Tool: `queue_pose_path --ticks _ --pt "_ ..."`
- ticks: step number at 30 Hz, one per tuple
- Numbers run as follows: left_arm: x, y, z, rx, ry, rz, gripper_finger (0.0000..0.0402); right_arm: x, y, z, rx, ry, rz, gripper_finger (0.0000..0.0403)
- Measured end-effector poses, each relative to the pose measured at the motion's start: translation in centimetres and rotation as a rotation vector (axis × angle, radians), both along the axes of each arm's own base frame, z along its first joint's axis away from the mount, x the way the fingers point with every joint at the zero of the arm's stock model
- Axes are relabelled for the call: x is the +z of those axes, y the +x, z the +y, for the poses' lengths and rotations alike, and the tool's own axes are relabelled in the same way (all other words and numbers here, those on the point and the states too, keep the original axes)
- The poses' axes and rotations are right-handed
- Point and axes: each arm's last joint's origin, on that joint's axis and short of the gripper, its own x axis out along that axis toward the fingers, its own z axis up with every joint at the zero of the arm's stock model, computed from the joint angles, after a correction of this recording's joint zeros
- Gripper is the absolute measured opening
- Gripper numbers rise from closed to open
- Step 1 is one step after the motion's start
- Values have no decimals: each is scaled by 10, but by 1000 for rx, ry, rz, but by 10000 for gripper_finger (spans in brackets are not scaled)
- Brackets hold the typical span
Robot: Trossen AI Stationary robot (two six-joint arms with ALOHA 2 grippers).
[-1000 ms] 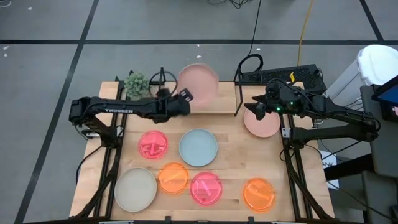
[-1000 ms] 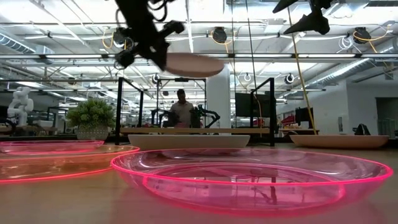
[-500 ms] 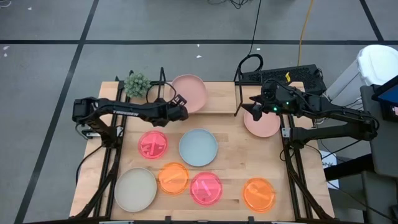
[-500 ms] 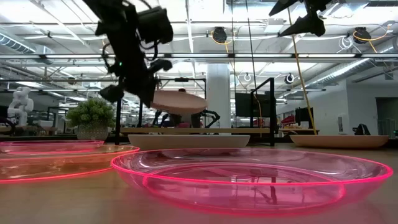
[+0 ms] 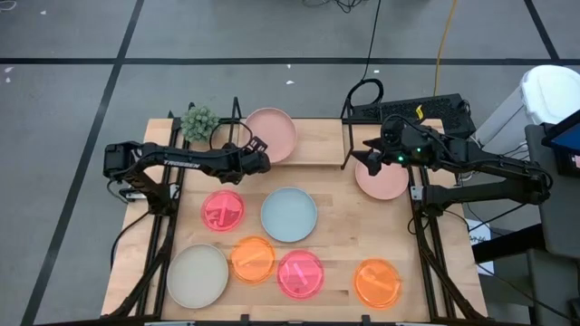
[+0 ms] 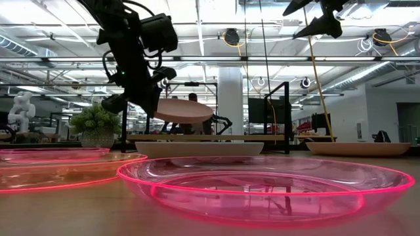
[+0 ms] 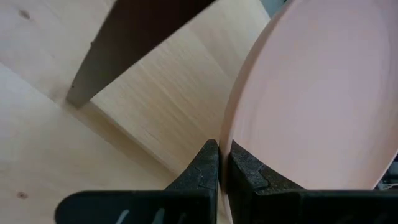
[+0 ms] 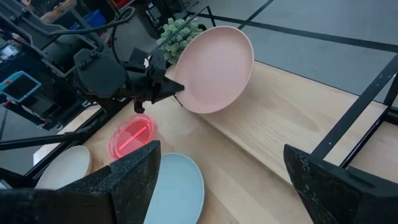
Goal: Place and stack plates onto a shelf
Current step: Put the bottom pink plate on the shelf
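Observation:
My left gripper (image 5: 257,159) is shut on a pale pink plate (image 5: 273,132) and carries it over the shelf (image 5: 313,149), a light wood board between black wire end frames. In the low view the plate (image 6: 184,110) hangs a little above the board. My right gripper (image 5: 372,159) waits open, high above a second pale pink plate (image 5: 382,179) that lies flat on the table by the shelf's right frame. On the tabletop, bottoms down, lie a light blue plate (image 5: 289,215), a cream plate (image 5: 198,276), two neon pink plates (image 5: 223,211) (image 5: 300,274) and two orange ones (image 5: 253,258) (image 5: 377,282). My left gripper pinches the plate's rim (image 7: 235,138) between its two fingers (image 7: 205,167), on the plate's near-left edge, one finger on each face. The fingers come from the table's left, slanting down. The plate sticks out beyond them, lifted clear of the shelf board and nearly level.
A small potted plant (image 5: 198,122) stands at the far left, beside the shelf's left frame (image 5: 234,116). The right frame (image 5: 347,136) rises close to my right gripper. A dark device with cables (image 5: 426,110) sits at the far right corner.
My left gripper has come down and drawn a little toward the table's near left, rolling its wrist somewhat. The pale pink plate has sunk with it from high above the shelf to a lower height over the board's left part.

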Motion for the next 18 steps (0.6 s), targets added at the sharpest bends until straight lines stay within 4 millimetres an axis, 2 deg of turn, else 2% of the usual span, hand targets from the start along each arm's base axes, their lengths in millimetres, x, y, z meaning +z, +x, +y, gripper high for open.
queue_pose_path --ticks 9,18 --pt "4 9 0 21 50 -113 12 -1 1 0 5 -15 13 320" --pt "1 0 7 64 64 -23 12 -2 3 -1 4 -12 21 320"
